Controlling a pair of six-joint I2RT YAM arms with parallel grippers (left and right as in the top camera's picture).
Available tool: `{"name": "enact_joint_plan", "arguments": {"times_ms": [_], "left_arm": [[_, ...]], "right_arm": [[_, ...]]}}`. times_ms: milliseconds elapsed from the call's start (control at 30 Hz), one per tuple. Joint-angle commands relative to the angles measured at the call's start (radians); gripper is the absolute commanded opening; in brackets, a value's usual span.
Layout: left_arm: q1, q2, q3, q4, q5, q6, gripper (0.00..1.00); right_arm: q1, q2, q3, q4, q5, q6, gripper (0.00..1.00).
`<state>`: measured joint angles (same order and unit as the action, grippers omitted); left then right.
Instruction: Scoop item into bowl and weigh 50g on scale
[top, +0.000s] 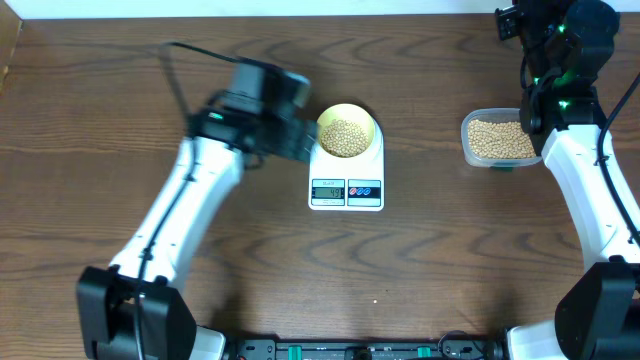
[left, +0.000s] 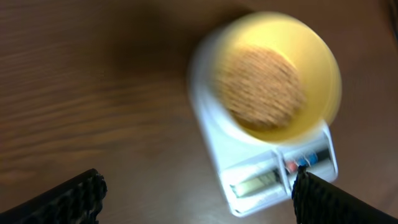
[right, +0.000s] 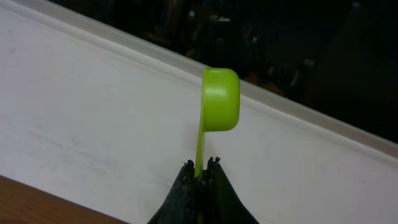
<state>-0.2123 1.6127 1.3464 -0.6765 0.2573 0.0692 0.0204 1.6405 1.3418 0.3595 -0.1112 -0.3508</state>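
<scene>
Dark wood-grain counter. Yellow bowl sits on the white scale platform so its beans register directly; display readable. Left end effector is spread fully and empty, just beside the bowl, apparently clear so it adds no load. Right end effector is pinched tight on the green scoop handle, raised behind the clear tub of spare beans.

Table is wood-grained, bowl plastic (smooth-looking).

The left end effector gapes wide; the right end effector clamps tight.
</scene>
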Motion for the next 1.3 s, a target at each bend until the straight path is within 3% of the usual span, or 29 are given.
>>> {"name": "enact_joint_plan", "arguments": {"times_ms": [0, 167, 433, 600, 900, 1267], "left_arm": [[0.104, 0.001, 0.024, -0.001, 0.100, -0.071, 0.98], [0.200, 0.001, 0.024, -0.002, 0.175, -0.072, 0.98], [0.217, 0.001, 0.023, 0.016, 0.179, -0.071, 0.98], [0.217, 0.001, 0.023, 0.024, 0.180, -0.071, 0.98], [0.217, 0.002, 0.023, 0.024, 0.180, -0.071, 0.98], [0.216, 0.002, 0.006, 0.024, 0.180, -0.071, 0.98]], "right_arm": [[-0.006, -0.018, 0.019, 0.003, 0.008, -0.005, 0.01], [-0.007, -0.018, 0.019, -0.003, 0.008, -0.005, 0.01], [-0.007, -0.018, 0.019, -0.048, 0.008, 0.000, 0.01], [-0.011, -0.018, 0.019, -0.138, 0.008, 0.111, 0.01], [-0.066, -0.019, 0.019, -0.588, -0.031, 0.366, 0.01], [-0.122, -0.045, 0.148, -1.079, -0.108, 0.405, 0.01]]}}
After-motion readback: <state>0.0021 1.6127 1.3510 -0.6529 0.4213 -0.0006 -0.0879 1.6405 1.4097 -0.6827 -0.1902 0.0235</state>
